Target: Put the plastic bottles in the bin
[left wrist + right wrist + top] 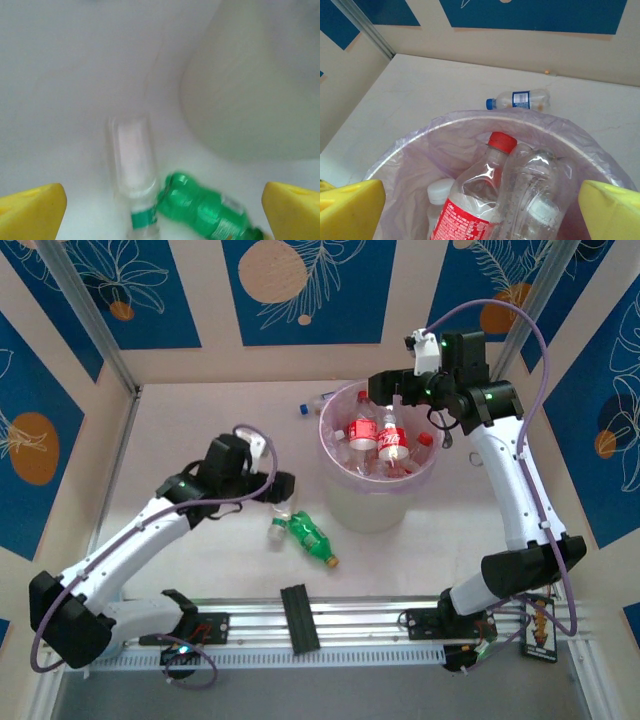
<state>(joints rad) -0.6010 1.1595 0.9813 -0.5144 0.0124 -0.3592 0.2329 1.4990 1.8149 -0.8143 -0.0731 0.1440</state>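
So, my left gripper (162,210) hangs spread wide over the clear bottle (131,155), which lies touching the green bottle (205,207) near the bin (365,505). I'd drop straight down, straddle its middle and squeeze gently. My right gripper (480,212) gapes empty above the bin.

Likely lab test cell — printed panel walls (310,290).

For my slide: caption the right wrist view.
Open right gripper over the bottle-filled bin; a blue-capped bottle lies beyond.

The green bottle (202,209) runs off the bottom edge; the clear bottle (132,165) beside it is blurred.
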